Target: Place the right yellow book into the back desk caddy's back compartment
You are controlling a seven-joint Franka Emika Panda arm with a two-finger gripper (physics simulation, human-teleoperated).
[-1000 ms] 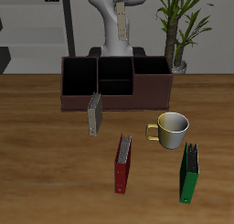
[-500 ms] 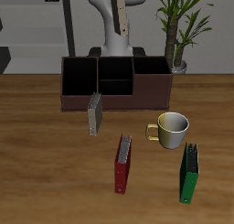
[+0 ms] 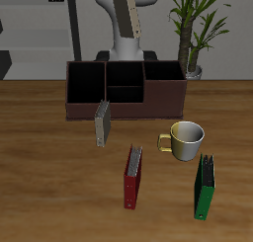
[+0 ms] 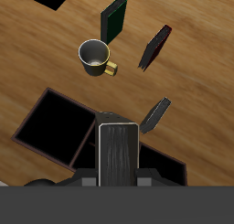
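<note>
**Grey-tan book held in the air above the dark caddy**

On the wooden table (image 3: 40,137), going left to right in the exterior view: a small grey-tan hardback twin book (image 3: 101,123) stands upright just in front of the caddy's front wall. Next, nearer the table's front edge, a red book (image 3: 132,176) stands on edge. Beyond it sits a white mug (image 3: 186,139) with its yellow handle toward the red book, then a green book (image 3: 205,186) standing on edge near the front. A potted green plant (image 3: 195,34) stands behind the caddy's end.

The back desk caddy (image 3: 125,89), a long low maroon-brown box with black-lined sections, lies across the back of the table. Its narrow middle section, the back compartment (image 3: 126,79), is open at the top, with nothing above it but the held book.

The right yellow book (image 3: 127,17), a small grey-tan hardback, hangs high above the caddy in front of the white robot arm. Its long axis is near vertical, tilted slightly. In the wrist view its dark streaked side faces the camera.

The gripper (image 4: 118,173) appears clamped on the book, though the fingers themselves are mostly hidden.
</note>
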